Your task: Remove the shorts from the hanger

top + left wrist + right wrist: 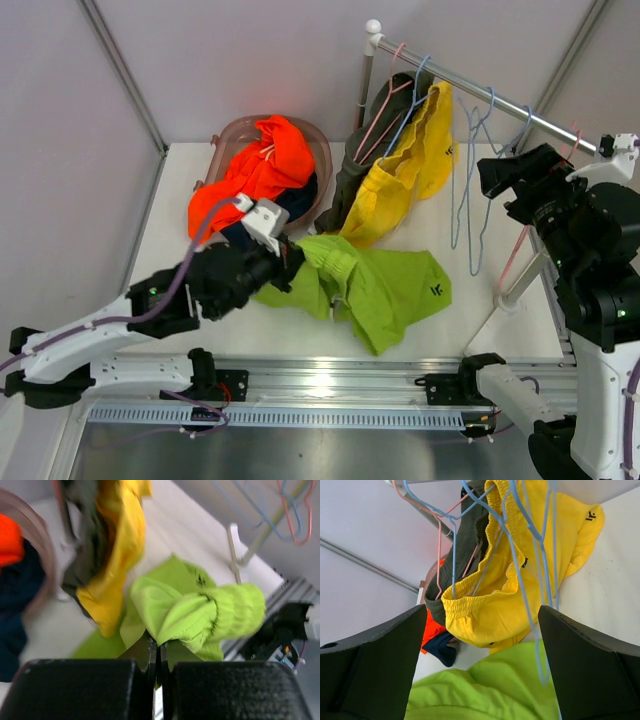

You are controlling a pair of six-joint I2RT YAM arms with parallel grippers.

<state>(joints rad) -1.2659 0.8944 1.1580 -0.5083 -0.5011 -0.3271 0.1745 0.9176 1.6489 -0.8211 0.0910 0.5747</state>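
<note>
My left gripper [288,258] is shut on the waistband of the lime green shorts [385,285], which lie spread on the table; the pinched fabric shows in the left wrist view [200,615]. The yellow shorts [410,170] and the dark olive-grey shorts [362,160] hang on hangers [395,110] from the rail [470,85]. The orange shorts [255,170] and the navy shorts [290,205] lie in the pink basket [318,140]. My right gripper [480,645] is open and empty, raised near the rail's right end, facing the yellow shorts [520,585].
Empty blue and pink hangers [475,190] hang on the rail between the yellow shorts and my right arm. The rack's upright post [515,285] stands at the table's right edge. Grey walls close in the back and sides.
</note>
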